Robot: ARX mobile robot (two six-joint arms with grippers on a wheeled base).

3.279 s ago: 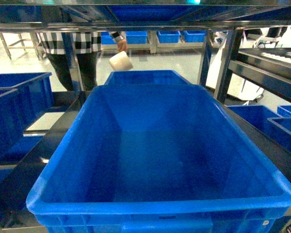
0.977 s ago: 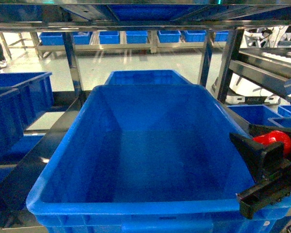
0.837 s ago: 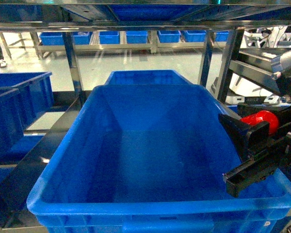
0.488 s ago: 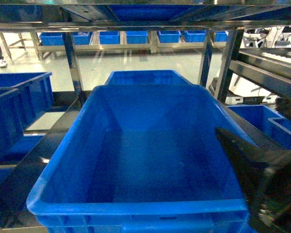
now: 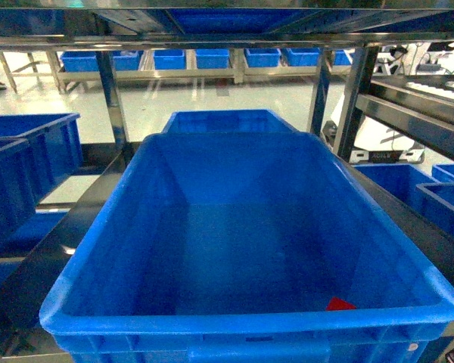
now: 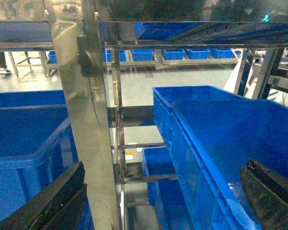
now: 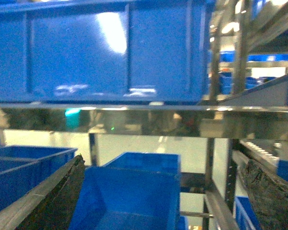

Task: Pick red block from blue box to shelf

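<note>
A small red block point(image 5: 340, 304) lies on the floor of a large deep-blue crate point(image 5: 234, 323), near its front right corner. The crate stands on a tier of the steel shelf point(image 5: 112, 98). The blue box is in view. Neither gripper shows in the head view. In the left wrist view my left gripper point(image 6: 164, 167) is open and empty, beside a shelf upright point(image 6: 81, 110) and the crate's left wall point(image 6: 192, 143). In the right wrist view my right gripper point(image 7: 163, 160) is open and empty, raised above the crate point(image 7: 129, 191) and under a shelf rail point(image 7: 149, 115).
A smaller blue crate point(image 5: 227, 119) stands behind the large one. More blue crates sit at the left point(image 5: 30, 144) and right point(image 5: 439, 189). An upper tier holds another blue crate point(image 7: 101, 48). Steel uprights point(image 5: 356, 98) flank the crate.
My right gripper carried the red block over the crate's right side and then left the head view. The block now lies in the crate. A person at the back has gone.
</note>
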